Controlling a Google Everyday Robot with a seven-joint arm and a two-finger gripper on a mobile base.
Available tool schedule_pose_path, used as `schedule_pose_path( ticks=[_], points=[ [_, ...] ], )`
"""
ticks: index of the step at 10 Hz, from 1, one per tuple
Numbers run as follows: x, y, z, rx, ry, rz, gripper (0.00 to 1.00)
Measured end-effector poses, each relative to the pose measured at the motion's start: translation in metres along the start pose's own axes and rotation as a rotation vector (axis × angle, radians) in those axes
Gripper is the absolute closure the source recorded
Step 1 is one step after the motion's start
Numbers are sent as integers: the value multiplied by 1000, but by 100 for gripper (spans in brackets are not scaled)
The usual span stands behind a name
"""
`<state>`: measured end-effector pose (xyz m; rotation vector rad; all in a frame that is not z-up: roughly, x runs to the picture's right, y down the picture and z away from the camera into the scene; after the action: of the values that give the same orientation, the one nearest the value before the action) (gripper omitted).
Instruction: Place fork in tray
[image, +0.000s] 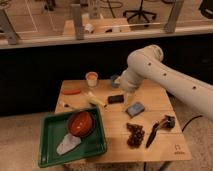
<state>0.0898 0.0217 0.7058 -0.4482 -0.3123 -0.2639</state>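
Table (116, 125): pincer (131, 99) spread mid-table; fork (67, 105) near left edge, by tray (90, 146).

A single camera sits high on the near side of the wooden table (165, 102). It is tilted down and away, facing the far railing (75, 22) and the floor beyond it. It stands at a middling distance, so the whole tabletop fits. The table's near edge lies close to the bottom of the view, and the green tray (95, 144) is at near left. The arm (160, 70) stretches across from the right edge, and the gripper (129, 95) hangs over the table's middle.
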Motion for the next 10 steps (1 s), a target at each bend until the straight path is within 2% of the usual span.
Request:
schedule_pose_path(
  ticks=[5,7,10],
  points=[
    [-3,-1,1,-1,-3,-4,20],
    [-5,-4,4,-1,-19,-16,20],
    [-42,-25,28,-14,-54,-97,20]
  ],
)
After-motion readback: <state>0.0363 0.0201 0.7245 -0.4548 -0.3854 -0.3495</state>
